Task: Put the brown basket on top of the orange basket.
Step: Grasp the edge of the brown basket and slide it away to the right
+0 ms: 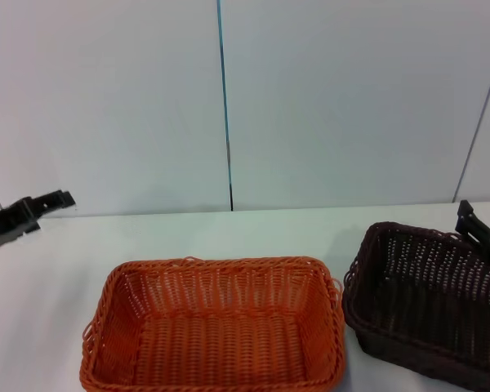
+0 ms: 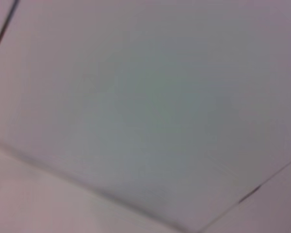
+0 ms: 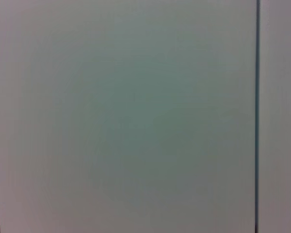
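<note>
Step-wise I'm at the approach: right end effector (image 1: 478, 229) sits at the dark brown rectangular wicker basket's (image 1: 425, 302) far rim, grip state I can't tell, so next it needs a firm rim grab and a lift over the bright orange rectangular wicker basket (image 1: 216, 327) alongside on the white tabletop (image 1: 229, 233), left end effector (image 1: 24, 219) parked off to the side.

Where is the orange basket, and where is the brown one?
orange basket (image 1: 216, 339): head view, on its woven floor.
brown basket (image 1: 429, 302): head view, on its inner woven wall.
</note>
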